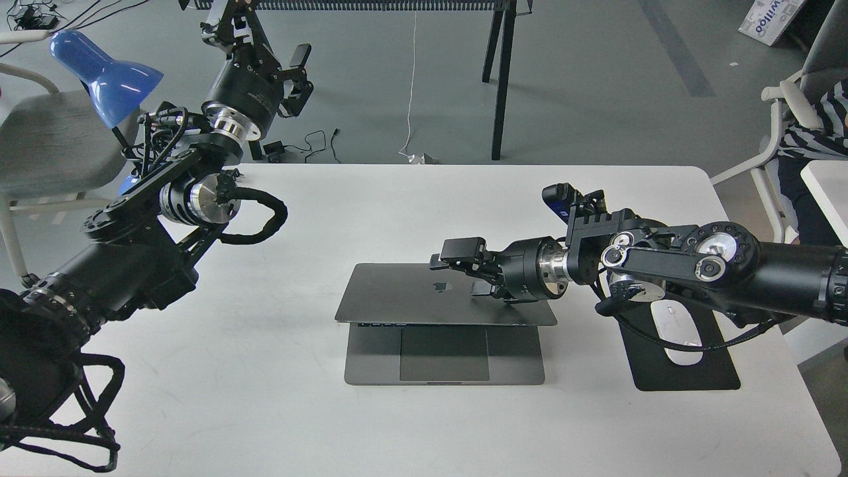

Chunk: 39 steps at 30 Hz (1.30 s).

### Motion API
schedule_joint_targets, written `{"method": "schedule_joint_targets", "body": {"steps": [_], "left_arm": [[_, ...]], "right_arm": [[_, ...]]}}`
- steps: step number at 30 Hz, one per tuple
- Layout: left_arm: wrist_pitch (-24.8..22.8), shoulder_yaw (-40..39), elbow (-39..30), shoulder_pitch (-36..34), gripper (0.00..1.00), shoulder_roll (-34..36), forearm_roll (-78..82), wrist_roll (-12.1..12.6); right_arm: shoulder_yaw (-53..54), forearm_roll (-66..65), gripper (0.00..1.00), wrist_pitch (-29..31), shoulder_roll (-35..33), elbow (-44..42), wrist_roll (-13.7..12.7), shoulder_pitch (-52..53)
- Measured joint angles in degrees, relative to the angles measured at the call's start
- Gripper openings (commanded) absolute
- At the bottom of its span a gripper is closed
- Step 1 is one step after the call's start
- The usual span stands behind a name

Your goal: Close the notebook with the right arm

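Observation:
The notebook [397, 301] lies in the middle of the white table [265, 411]. Its space-grey lid is tilted partway down over the keyboard, with the black apple logo [438, 286] facing up. Only the trackpad [444, 354] and the front strip of the base show below the lid's edge. My right arm [695, 262], with the blue module [556, 199] at its wrist, reaches in from the right. Its gripper [469, 271] rests on top of the lid just right of the logo, fingers apart and holding nothing. My left gripper [296, 74] is raised at the far left, open and empty.
A black mouse pad [689, 374] with a white mouse [682, 338] lies right of the notebook, partly under my right arm. A blue desk lamp [106, 73] and a grey chair [40, 146] stand at the left. A seated person [811, 126] is at the far right.

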Motion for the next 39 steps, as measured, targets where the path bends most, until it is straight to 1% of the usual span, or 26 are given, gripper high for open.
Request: {"method": "schedule_joint_targets", "body": {"steps": [12,30,34,39], "left_arm": [[0.0,0.0,0.0,0.0,1.0,0.0,0.0,0.0],[0.0,0.0,0.0,0.0,1.0,0.0,0.0,0.0],[0.0,0.0,0.0,0.0,1.0,0.0,0.0,0.0],[0.0,0.0,0.0,0.0,1.0,0.0,0.0,0.0]], "right_arm": [[-0.8,-3.9,1.0,-0.8,0.2,-0.3,-0.2,-6.7],[-0.6,-4.6,1.0,-0.8,0.2,-0.1,-0.2,-8.3],[3.1,-4.3,1.0,-0.9,-0.6,-0.1,-0.1,-5.9],[14.3,-4.2,1.0,-0.9,-2.6,-0.2,0.0,-3.2]]}}
